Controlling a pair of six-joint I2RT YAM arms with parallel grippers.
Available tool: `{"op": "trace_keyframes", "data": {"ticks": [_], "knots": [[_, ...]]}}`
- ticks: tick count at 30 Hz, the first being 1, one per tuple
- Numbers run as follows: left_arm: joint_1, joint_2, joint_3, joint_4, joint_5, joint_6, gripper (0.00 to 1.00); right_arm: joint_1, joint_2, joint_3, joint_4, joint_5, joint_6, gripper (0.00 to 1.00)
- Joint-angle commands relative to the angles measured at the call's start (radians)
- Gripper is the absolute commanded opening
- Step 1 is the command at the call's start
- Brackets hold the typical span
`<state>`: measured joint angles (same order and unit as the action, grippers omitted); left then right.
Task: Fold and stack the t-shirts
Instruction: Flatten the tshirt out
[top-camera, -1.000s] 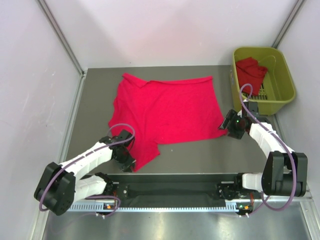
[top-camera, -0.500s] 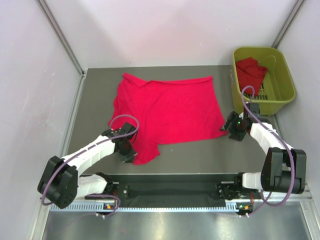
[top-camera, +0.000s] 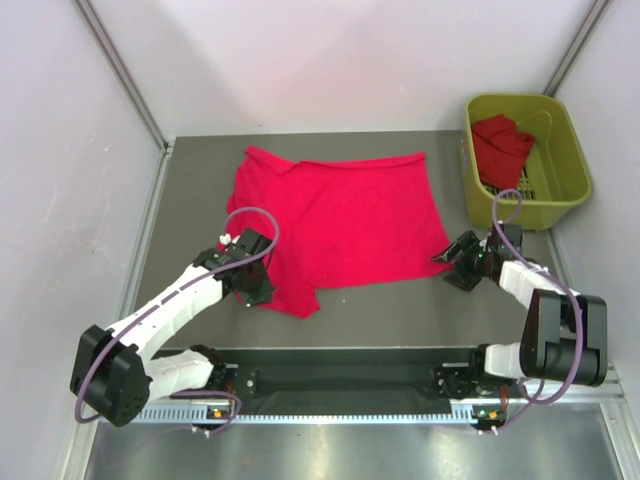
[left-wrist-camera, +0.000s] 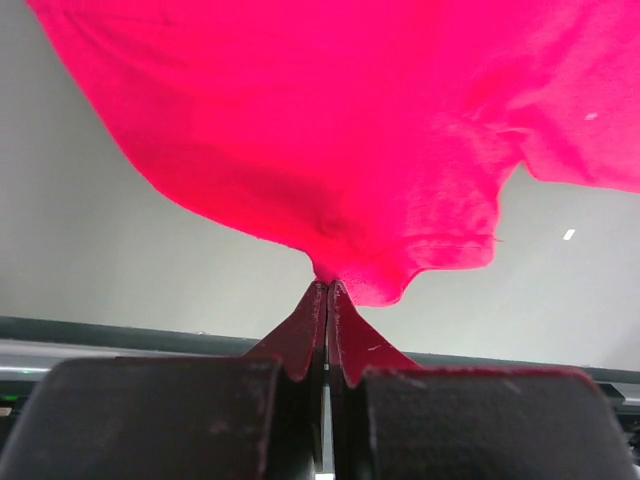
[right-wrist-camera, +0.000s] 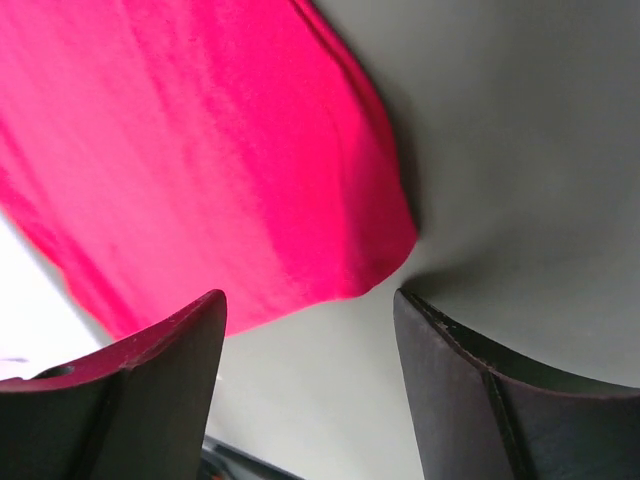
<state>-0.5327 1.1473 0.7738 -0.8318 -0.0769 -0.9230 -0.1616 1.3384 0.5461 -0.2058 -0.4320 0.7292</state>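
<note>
The grey table (top-camera: 190, 200) carries all items. The first t-shirt (top-camera: 335, 225), bright red, lies spread open across the centre of the table. It is mostly flat, with light wrinkles and an uneven near-left portion. The yellow-green basket (top-camera: 565, 150) stands at the far right corner of the table, apart from the first t-shirt. The second t-shirt (top-camera: 500, 145), also red, lies crumpled inside the basket against its left wall. The left gripper (top-camera: 256, 291) sits at the near-left edge of the first t-shirt. In the left wrist view, the left gripper (left-wrist-camera: 326, 290) has its jaws pressed together on a small pinch of the red hem, and the cloth fans out from that pinch over the table surface. The right gripper (top-camera: 447, 262) sits at the near-right corner of the first t-shirt, low over the table. In the right wrist view, the right gripper (right-wrist-camera: 310, 300) has its jaws set apart. The rounded corner of the cloth lies flat just ahead of the gap, and neither jaw visibly touches it.
</note>
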Motion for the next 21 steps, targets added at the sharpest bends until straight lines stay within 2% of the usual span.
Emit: {"op": "trace_keyframes", "data": {"ticks": [1, 7, 10, 15, 21], "knots": [[0.000, -0.020, 0.064, -0.012, -0.023, 0.039, 0.00, -0.010, -0.036, -0.090, 0.179, 0.016, 0.148, 0.69], [0.000, -0.035, 0.091, -0.012, -0.035, 0.052, 0.00, -0.009, -0.108, -0.135, 0.197, 0.143, 0.199, 0.66], [0.002, -0.040, 0.096, -0.013, -0.037, 0.055, 0.00, -0.010, -0.146, -0.159, 0.232, 0.188, 0.213, 0.61], [0.002, -0.043, 0.101, -0.016, -0.044, 0.056, 0.00, -0.012, -0.153, -0.199, 0.338, 0.177, 0.260, 0.48], [0.002, -0.049, 0.101, -0.018, -0.049, 0.058, 0.00, -0.012, -0.165, -0.239, 0.387, 0.156, 0.358, 0.47]]}}
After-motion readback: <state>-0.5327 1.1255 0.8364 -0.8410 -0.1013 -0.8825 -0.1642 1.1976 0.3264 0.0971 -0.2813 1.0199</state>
